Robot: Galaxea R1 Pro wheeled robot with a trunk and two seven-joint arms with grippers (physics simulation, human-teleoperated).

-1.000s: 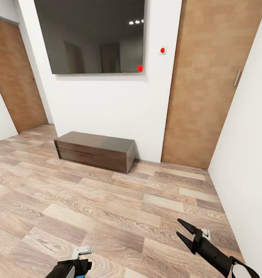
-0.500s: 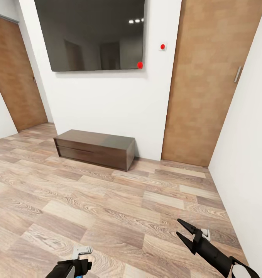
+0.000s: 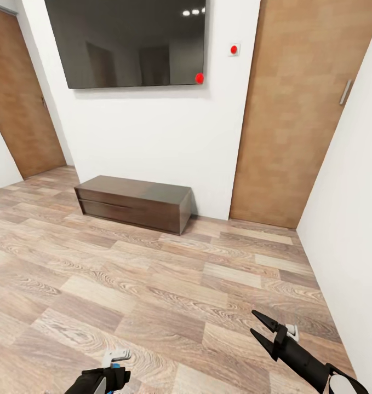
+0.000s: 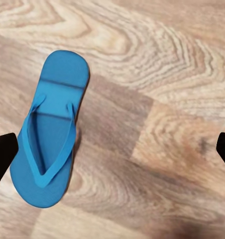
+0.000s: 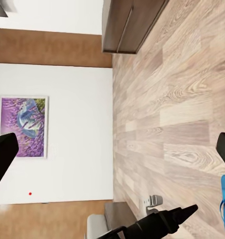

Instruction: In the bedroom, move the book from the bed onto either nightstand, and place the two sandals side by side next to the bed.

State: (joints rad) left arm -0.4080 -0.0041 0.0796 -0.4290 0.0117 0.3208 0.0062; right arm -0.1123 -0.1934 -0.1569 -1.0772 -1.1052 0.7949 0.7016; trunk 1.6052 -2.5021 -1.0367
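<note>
Right pincer [image 3: 261, 331] spread wide over the wood-plank floor [image 3: 153, 284]; left pincer [image 4: 112, 154] also wide, a blue sandal [image 4: 49, 129] flat on the floor beneath it, beside one fingertip. Farther off, a long dark cabinet [image 3: 133, 203] against the white wall, below a dark screen [image 3: 125, 41].

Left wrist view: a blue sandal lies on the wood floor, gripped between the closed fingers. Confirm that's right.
Not quite. The sandal does lie on the wood floor, but the left gripper is open, not gripping it: in the left wrist view its fingertips sit far apart at the picture's edges.
</note>
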